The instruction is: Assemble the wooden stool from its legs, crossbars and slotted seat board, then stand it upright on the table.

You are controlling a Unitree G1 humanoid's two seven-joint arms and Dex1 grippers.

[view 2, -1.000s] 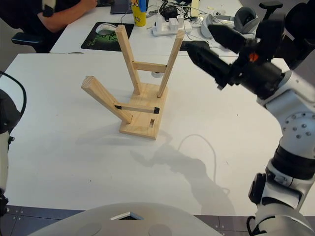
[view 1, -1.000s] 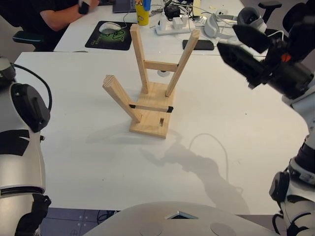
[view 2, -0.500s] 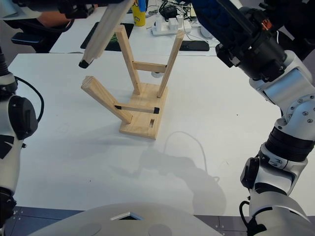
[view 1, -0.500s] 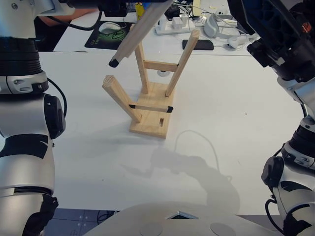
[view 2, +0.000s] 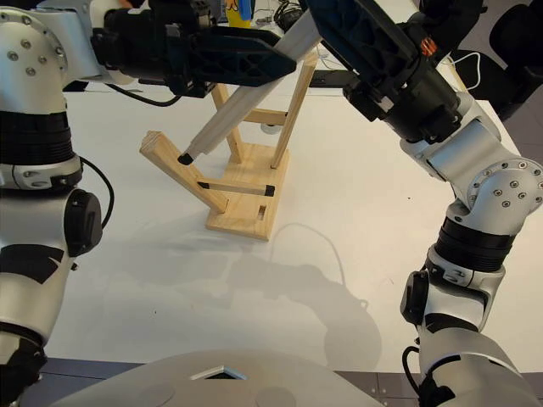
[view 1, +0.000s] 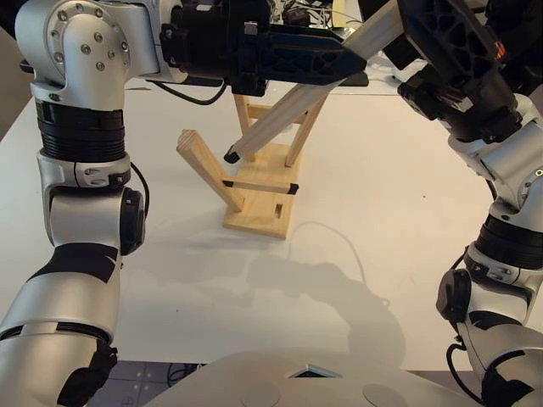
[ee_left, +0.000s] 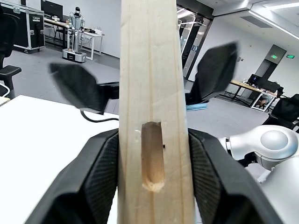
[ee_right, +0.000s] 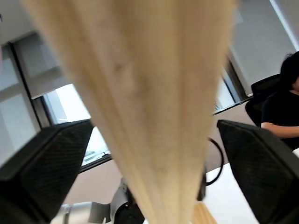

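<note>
now left claw [ee_left: 153, 140] clamps leg [view 1: 280, 119], right claw [ee_right: 149, 149] straddles.

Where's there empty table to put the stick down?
The widest bare stretch of table is the near edge, in front of the half-built stool. There is also room from the stool's right side out to the table's edge. Over the stool it is crowded: the loose leg, held in the left hand, slants down there.

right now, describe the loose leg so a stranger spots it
On the table sits a part-built stool, seat board down. Above it the left gripper clamps a loose leg. Unlike the fitted legs, its black-tipped end hangs free.
</note>
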